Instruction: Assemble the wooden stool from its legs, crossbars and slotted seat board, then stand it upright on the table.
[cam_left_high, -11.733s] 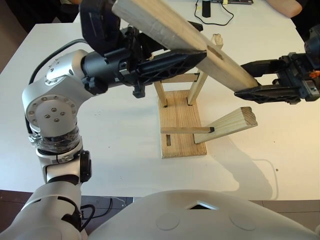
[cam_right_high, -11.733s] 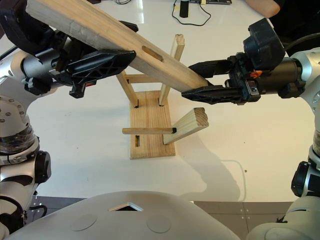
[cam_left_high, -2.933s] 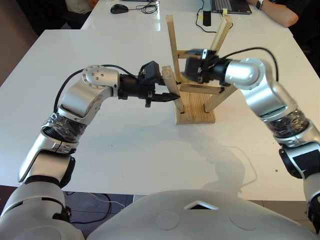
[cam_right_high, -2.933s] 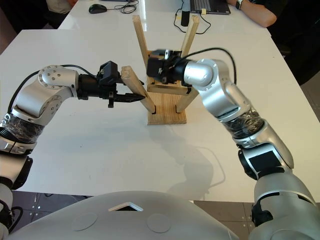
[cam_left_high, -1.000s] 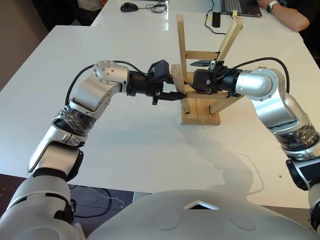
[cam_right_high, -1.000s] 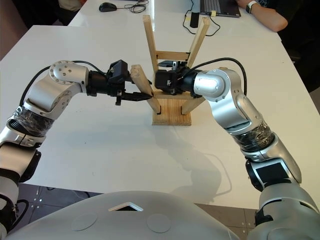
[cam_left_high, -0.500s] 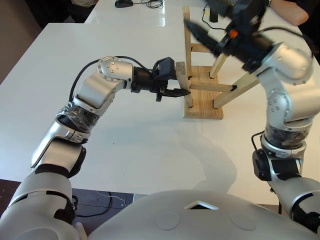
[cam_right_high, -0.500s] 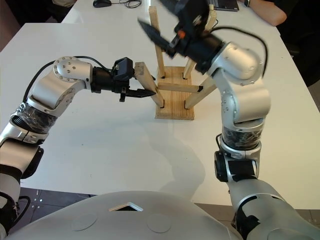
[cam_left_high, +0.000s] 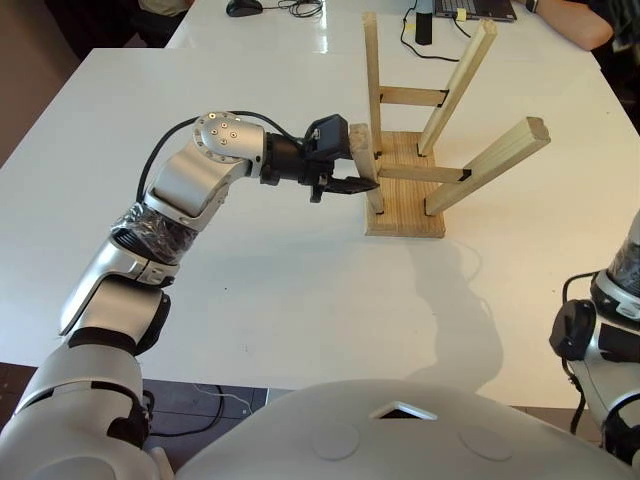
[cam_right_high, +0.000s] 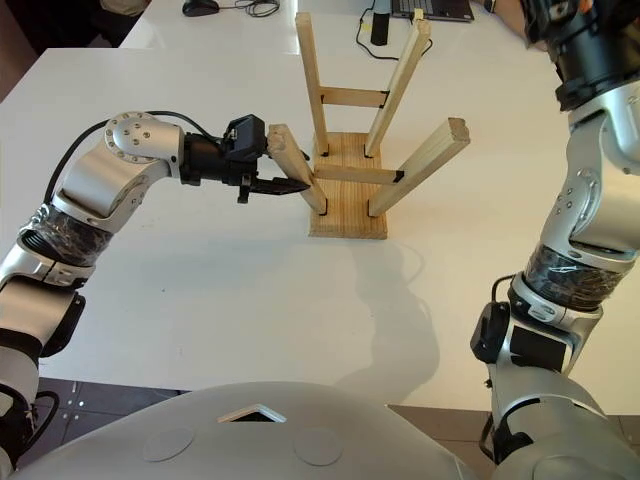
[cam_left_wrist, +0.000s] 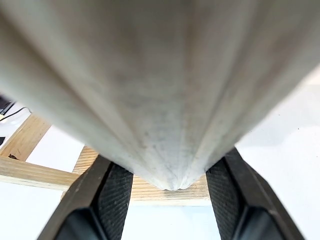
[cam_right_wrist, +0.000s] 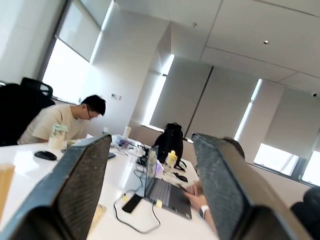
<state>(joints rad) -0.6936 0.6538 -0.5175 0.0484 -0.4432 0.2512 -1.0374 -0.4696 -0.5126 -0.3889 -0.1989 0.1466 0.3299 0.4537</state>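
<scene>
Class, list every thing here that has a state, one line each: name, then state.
stool, upside down on the table.
near left leg, slotted in, tilted, gripped.
left gripper, shut on the near left leg.
right gripper, open, empty.

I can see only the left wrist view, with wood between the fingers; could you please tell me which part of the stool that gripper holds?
Observer: The left gripper is shut on the near-left leg, which leans outward from the seat board.
Operator: Is the stool upright yet?
Observer: No, it sits upside down, seat board flat on the table, legs pointing up.
Operator: And the right gripper?
Observer: Open and empty, held high, clear of the stool.
</scene>
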